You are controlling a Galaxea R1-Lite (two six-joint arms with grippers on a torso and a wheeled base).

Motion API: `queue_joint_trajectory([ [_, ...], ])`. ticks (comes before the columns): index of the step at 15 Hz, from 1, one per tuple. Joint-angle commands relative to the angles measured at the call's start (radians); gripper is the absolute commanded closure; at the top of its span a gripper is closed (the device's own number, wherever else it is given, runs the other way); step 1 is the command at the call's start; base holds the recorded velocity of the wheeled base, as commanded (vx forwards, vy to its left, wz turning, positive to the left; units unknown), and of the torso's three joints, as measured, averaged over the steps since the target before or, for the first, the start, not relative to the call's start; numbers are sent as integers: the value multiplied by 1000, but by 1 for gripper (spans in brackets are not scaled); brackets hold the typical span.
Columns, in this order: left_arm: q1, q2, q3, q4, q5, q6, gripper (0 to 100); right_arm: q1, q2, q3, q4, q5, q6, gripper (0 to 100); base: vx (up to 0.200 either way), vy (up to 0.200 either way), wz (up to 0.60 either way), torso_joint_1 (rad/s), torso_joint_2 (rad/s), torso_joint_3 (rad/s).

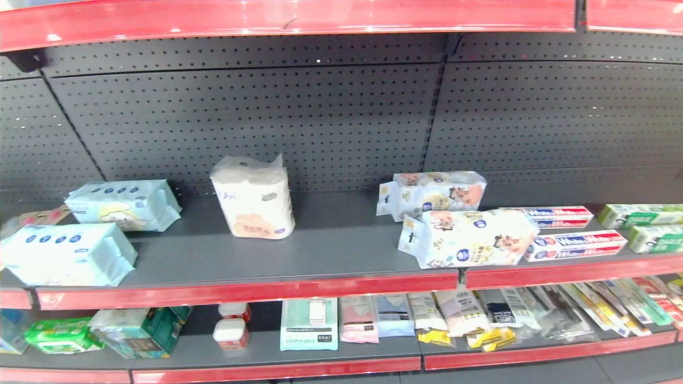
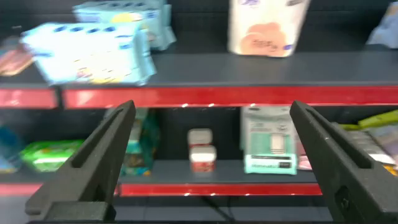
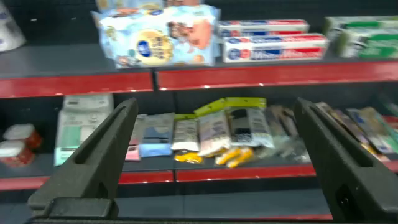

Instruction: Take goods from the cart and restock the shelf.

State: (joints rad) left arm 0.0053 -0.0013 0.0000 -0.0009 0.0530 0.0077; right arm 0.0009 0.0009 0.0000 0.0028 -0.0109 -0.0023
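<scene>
Left hand (image 2: 211, 107) wide (empty); right hand (image 3: 216, 103) faces flat sachets (image 3: 273, 48).

Perforated grey back panel (image 1: 320, 117) behind everything. On the shelf (image 1: 331, 234), upper tier, I see two pale blue tissue packs (image 1: 66, 256) at left, a toilet roll pack (image 1: 253, 202) upright mid-board, and two cartoon-printed packs (image 1: 472, 237) touching. Red-and-blue toothpaste boxes (image 1: 579, 244) lie just beside them, green boxes (image 1: 640, 216) far right. Lower tier: green wipes pack (image 1: 61, 335), two small white-lidded tubs (image 1: 230, 333), flat sachets (image 1: 395, 314) in a row.
</scene>
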Motion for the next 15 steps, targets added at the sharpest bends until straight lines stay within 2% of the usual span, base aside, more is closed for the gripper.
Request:
queue_joint_trajectory([
  [1, -1, 1, 0, -1, -1, 0, 0, 1, 1, 0, 0, 0, -1, 0, 0, 0, -600, -2, -2, 2],
  [15, -1, 1, 0, -1, -1, 0, 0, 1, 1, 0, 0, 20, -1, 0, 0, 0, -600, 3, 3, 3],
])
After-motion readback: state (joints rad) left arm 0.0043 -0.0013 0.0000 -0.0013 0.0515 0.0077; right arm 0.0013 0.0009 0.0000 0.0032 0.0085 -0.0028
